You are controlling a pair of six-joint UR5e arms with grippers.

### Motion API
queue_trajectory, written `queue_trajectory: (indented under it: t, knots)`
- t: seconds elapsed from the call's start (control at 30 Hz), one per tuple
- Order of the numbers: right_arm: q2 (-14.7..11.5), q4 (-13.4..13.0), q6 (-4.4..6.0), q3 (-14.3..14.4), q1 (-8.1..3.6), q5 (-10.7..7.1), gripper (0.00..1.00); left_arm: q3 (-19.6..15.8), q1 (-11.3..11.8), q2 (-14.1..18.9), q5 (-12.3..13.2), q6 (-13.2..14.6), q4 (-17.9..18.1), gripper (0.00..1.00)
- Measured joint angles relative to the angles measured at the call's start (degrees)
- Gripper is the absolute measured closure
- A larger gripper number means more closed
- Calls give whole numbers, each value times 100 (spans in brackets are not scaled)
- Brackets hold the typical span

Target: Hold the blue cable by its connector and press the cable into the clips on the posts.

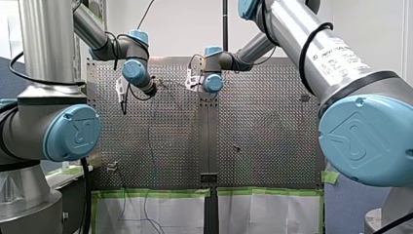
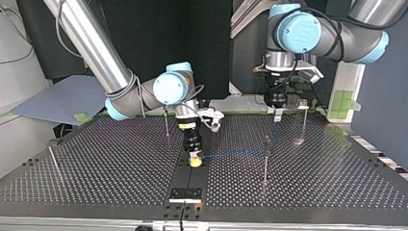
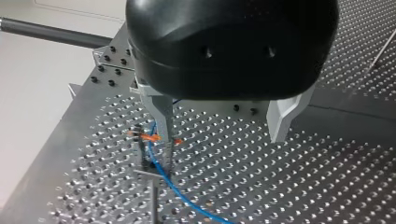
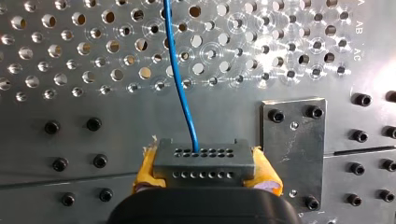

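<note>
Clamped on the grey connector (image 4: 204,161), my right gripper (image 4: 205,171) grips it from both sides with its yellow pads (image 4: 145,170), low at the perforated table (image 4: 70,56). In the top view this spot is on the dark middle strip (image 2: 192,175), toward that view's near edge. A bolted metal plate (image 4: 293,149) lies flat on the table just beside the connector. The blue cable (image 4: 180,70) leaves the connector's holed face and leads off over the table. In the top view it crosses low toward a thin post (image 2: 265,159), then climbs to my left gripper (image 3: 224,147) at the far side. That gripper's metal fingers (image 3: 163,123) stand wide apart with nothing between them. The cable passes right by one finger, beside a short dark holder (image 3: 140,151) with an orange bit (image 3: 149,136) on it (I cannot tell whether finger and cable actually touch). Another post (image 2: 304,122) stands near the far right corner in the top view, a little apart from the cable.
</note>
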Motion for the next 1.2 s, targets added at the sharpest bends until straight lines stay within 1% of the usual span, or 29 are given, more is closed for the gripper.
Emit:
queue_trajectory:
  t: [0.17, 0.33, 0.57, 0.77, 1.03, 1.2]
  knots:
    - [0, -5, 0, 0, 0, 0, 100, 177, -13, 0, -2, 19, -35, 0]
    - [1, -6, 0, 0, 1, 0, 100, 353, -20, 0, -1, -16, -164, 0]
    - [3, -6, 0, -1, 1, 0, 100, 409, -5, -23, -4, -80, -287, 0]
    - [4, 1, 0, 0, 1, 0, 100, 432, -3, -95, 1, -27, -277, 0]
    - [5, -5, 0, 0, 1, 0, 100, 637, -15, -104, -25, 0, -303, 0]
    - [5, -4, 0, 0, 1, 0, 100, 683, -17, -106, -37, -16, -333, 0]
